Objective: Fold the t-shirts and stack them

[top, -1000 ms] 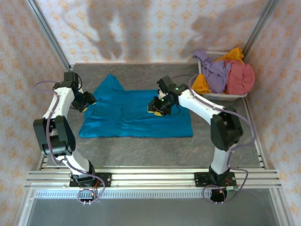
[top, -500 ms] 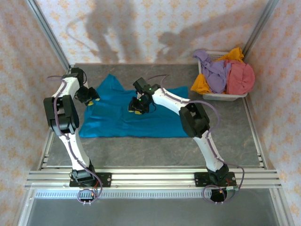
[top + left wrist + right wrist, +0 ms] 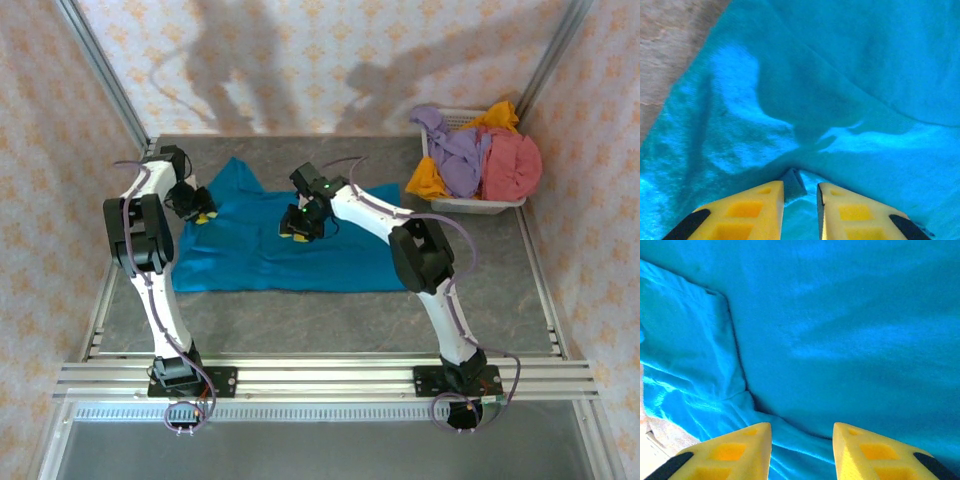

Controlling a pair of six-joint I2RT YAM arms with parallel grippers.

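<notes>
One grey counter (image 3: 470, 290). One teal-blue t-shirt (image 3: 260, 250), spread flat left of centre. One white basket (image 3: 470, 205), far right corner, holding lavender tee (image 3: 455, 155), dusty red tee (image 3: 512, 165), orange-yellow tee (image 3: 428, 178). Left gripper (image 3: 203, 215) at shirt's far left edge, jaws partly open over a cloth fold. Right gripper (image 3: 297, 232) over shirt's middle, jaws parted.
</notes>
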